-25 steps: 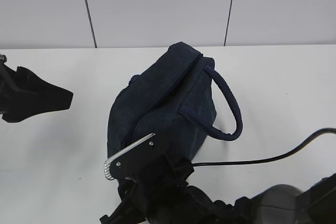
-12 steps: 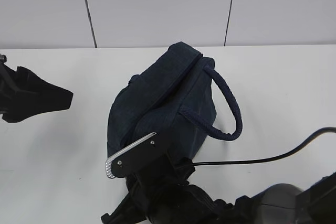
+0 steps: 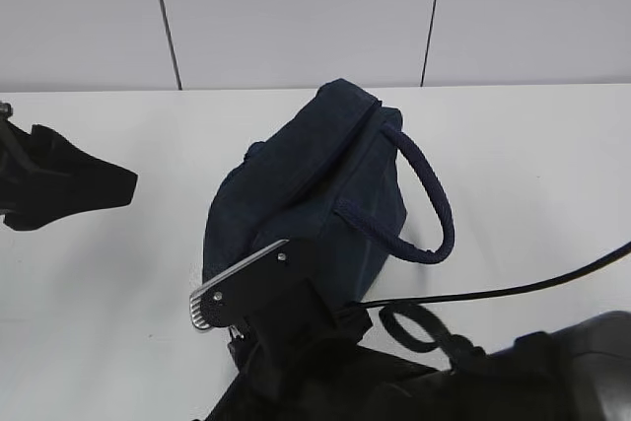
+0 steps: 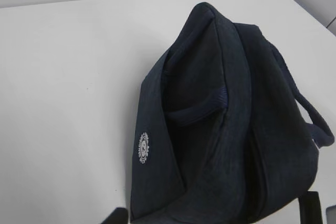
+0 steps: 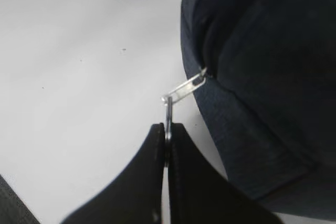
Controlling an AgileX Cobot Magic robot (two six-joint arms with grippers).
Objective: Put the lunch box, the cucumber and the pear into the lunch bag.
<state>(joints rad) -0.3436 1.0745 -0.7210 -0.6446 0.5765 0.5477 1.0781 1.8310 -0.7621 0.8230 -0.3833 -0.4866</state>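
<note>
The dark navy lunch bag (image 3: pixel 325 189) lies on its side in the middle of the white table, one loop handle (image 3: pixel 429 194) sticking out to the right. It fills the middle and right of the left wrist view (image 4: pixel 220 119). My right gripper (image 5: pixel 168 132) is shut on the thin metal ring pull (image 5: pixel 168 113), which links to the zipper tab (image 5: pixel 186 85) at the bag's near end. My left gripper (image 3: pixel 104 187) hangs at the far left, apart from the bag. Its fingertips (image 4: pixel 116 216) show wide apart, open and empty. The lunch box, the cucumber and the pear are out of view.
The right arm (image 3: pixel 325 362) and its black cable (image 3: pixel 513 290) cover the table's near edge at the front right. A grey panelled wall (image 3: pixel 296 17) stands behind the table. Bare white table top (image 3: pixel 118 273) lies between the left gripper and the bag.
The right gripper with the ring pull has shifted a little. The right arm's body has swung in at the bottom right. The left arm has not moved.
</note>
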